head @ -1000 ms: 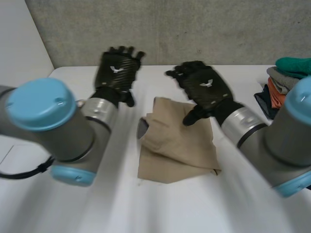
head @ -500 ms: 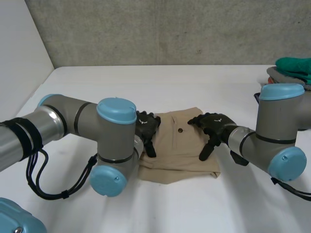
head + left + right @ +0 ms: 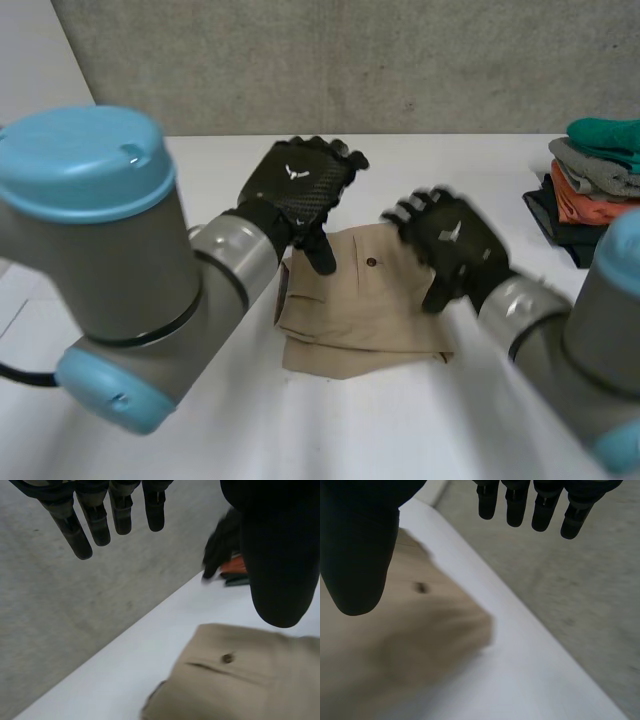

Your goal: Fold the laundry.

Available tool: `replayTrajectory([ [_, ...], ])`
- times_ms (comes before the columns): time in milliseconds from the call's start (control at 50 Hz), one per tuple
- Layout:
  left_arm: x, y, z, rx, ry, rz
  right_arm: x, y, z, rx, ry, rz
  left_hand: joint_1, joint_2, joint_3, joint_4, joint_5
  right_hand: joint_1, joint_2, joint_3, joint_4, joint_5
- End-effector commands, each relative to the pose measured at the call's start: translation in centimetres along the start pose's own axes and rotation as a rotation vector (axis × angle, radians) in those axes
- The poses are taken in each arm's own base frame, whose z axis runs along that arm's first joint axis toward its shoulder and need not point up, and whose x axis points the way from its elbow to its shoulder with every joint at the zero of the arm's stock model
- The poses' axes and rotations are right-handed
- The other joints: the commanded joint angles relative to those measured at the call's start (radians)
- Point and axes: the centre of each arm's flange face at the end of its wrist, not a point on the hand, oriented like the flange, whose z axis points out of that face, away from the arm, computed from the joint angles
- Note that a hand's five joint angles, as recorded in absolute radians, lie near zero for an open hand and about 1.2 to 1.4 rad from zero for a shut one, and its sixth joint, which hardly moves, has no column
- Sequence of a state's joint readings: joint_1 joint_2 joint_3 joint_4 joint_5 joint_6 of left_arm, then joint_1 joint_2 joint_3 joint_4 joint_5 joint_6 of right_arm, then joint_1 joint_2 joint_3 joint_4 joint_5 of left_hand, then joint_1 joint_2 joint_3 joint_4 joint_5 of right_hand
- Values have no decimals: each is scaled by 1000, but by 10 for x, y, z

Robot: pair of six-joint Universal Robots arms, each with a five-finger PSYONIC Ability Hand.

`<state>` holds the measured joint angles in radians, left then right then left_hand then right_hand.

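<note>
In the head view, the left hand hung above the white table over the far left corner of the tan garment. Its fingers were straight and spread, grasping nothing. The right hand hung over the garment's right side, also relaxed and empty. The garment lay folded on the table between the arms. A stack of folded clothes sat at the table's right edge, well apart.

In the left wrist view, the left hand had straight fingers and its thumb held apart, with nothing between them. The tan garment lay flat below, and a button showed on it.

In the right wrist view, the right hand was likewise released, and the tan garment lay beneath its thumb.
</note>
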<state>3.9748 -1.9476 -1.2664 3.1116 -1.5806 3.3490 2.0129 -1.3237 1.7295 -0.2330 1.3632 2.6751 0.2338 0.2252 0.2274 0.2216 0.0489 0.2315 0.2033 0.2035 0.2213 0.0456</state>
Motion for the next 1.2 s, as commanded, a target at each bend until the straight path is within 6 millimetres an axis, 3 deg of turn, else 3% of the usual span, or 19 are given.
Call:
replayTrajectory([
  [20, -1, 13, -16, 2, 119, -87, -53, 37, -26, -5, -141, 0, -14, -6, -8, -2, -4, -57, -29, -29, -47, -46],
  [160, 0, 18, -16, 16, 123, -88, -70, 70, -10, -16, -157, -5, -9, 0, -2, 4, 2, -57, -29, -29, -47, -46],
  [380, 0, 22, -14, 8, 123, -89, -65, 82, 30, 57, -62, -30, -9, 0, -2, 4, 2, -44, -16, -16, -34, -33],
  [540, 0, 20, -14, 13, 124, -88, -59, 82, 58, 76, -29, -30, -3, 6, 4, 9, 8, 197, 225, 225, 207, 208],
  [600, 0, 19, -14, 18, 123, -88, -56, 80, 64, 78, -14, -31, -3, 6, 4, 9, 8, 399, 427, 427, 409, 410],
  [680, -1, 16, -15, 28, 122, -86, -42, 72, 73, 91, 54, -28, -3, 6, 4, 9, 8, 1123, 1151, 1151, 1133, 1134],
  [760, -1, 11, -14, 44, 121, -82, -23, 49, 79, 145, 144, -30, 0, 9, 7, 12, 11, 1165, 1193, 1193, 1175, 1176],
  [920, -3, -15, -15, 125, 118, -74, 17, -22, 92, 347, 254, -45, 0, 9, 7, 12, 11, 1165, 1193, 1193, 1175, 1176],
  [1000, -1, -28, -19, 167, 128, -66, 61, -51, 101, 434, 358, -65, -3, 6, 4, 9, 8, 1165, 1193, 1193, 1175, 1176],
  [1020, 0, -30, -19, 173, 131, -65, 85, -61, 103, 465, 407, -78, -6, 3, 1, 7, 5, 1165, 1193, 1193, 1175, 1176],
  [1080, 4, -39, -22, 204, 144, -62, 117, -76, 104, 519, 468, -101, -11, -3, -5, 1, -1, 1165, 1193, 1193, 1175, 1176],
  [1100, 5, -41, -22, 214, 146, -59, 139, -85, 105, 557, 499, -122, -11, -3, -5, 1, -1, 1165, 1193, 1193, 1175, 1176],
  [1140, 10, -45, -24, 236, 162, -57, 159, -90, 105, 593, 517, -131, -11, -3, -5, 1, -1, 1165, 1193, 1193, 1175, 1176],
  [1160, 11, -47, -24, 243, 167, -56, 182, -91, 105, 617, 532, -129, -11, -3, -5, 1, -1, 1165, 1193, 1193, 1175, 1176],
  [1200, 14, -51, -25, 259, 192, -52, 206, -86, 106, 633, 540, -116, -14, -6, -8, -2, -4, 1165, 1193, 1193, 1175, 1176],
])
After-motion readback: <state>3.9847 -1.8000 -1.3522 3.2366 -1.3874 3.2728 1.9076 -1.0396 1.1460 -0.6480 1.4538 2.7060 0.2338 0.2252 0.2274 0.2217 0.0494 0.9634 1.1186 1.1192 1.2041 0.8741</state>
